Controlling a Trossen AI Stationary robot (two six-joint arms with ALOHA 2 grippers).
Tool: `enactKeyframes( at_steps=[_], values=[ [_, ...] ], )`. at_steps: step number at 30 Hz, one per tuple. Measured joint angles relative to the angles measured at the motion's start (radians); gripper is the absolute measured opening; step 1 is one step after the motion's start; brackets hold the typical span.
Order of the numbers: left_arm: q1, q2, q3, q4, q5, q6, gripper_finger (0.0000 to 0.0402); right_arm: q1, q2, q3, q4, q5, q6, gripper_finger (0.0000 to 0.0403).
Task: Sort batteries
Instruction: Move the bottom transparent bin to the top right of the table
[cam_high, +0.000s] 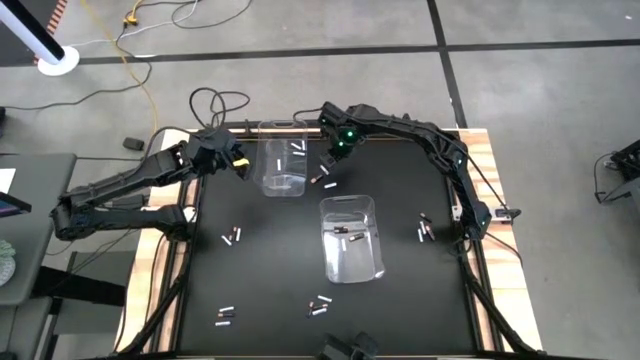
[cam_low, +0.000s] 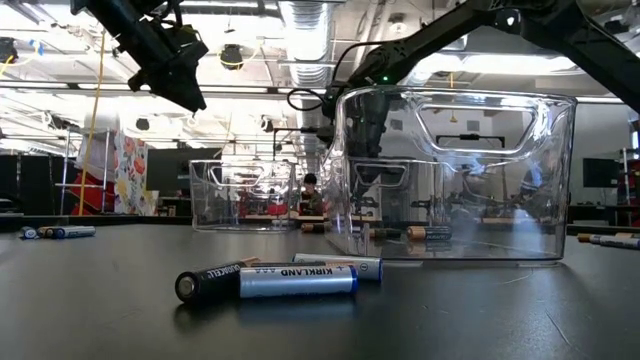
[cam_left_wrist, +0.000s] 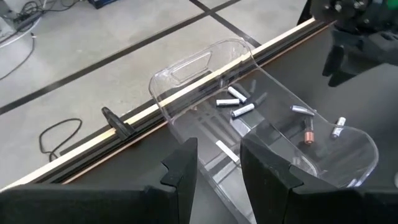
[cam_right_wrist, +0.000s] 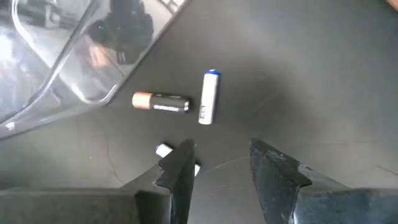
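Black tabletop (cam_high: 260, 270); clear bins (cam_high: 350, 240); white batteries (cam_right_wrist: 208, 96); several black batteries with copper ends (cam_right_wrist: 161, 102); yellow cable (cam_high: 135, 70).

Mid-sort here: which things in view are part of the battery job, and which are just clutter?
Job:
loose batteries
far bin
near bin
dark battery
white battery
right hand
left hand

Clutter:
yellow cable
black cable

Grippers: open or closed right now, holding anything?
Left gripper: open, empty, beside a bin.
Right gripper: open, empty, over loose batteries.
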Motion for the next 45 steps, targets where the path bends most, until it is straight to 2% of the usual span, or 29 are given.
enactKeyframes(
  at_steps=[11,20,26,32,39,45],
  values=[
    [0.000,0.000,0.000,-0.001,0.020,0.012,0.0116,-0.012,-0.004,0.000,0.016,-0.165,0.070,0.0168],
    [0.000,0.000,0.000,-0.001,0.021,0.083,0.0116,-0.048,-0.004,0.000,-0.007,-0.436,0.123,0.0168],
    [0.000,0.000,0.000,0.001,0.021,0.093,0.0116,-0.082,-0.004,0.000,-0.003,-0.438,0.179,0.0168],
    [0.000,0.000,0.000,0.014,0.021,0.133,0.0116,-0.044,0.010,0.001,0.023,-0.415,0.235,0.0168],
    [0.000,0.000,0.000,0.025,0.021,0.140,0.0116,-0.014,0.087,0.001,0.014,-0.410,0.233,0.0168],
    [0.000,0.000,0.000,0.025,0.021,0.140,0.0116,-0.016,0.081,0.000,0.023,-0.410,0.232,0.0168]
  ],
)
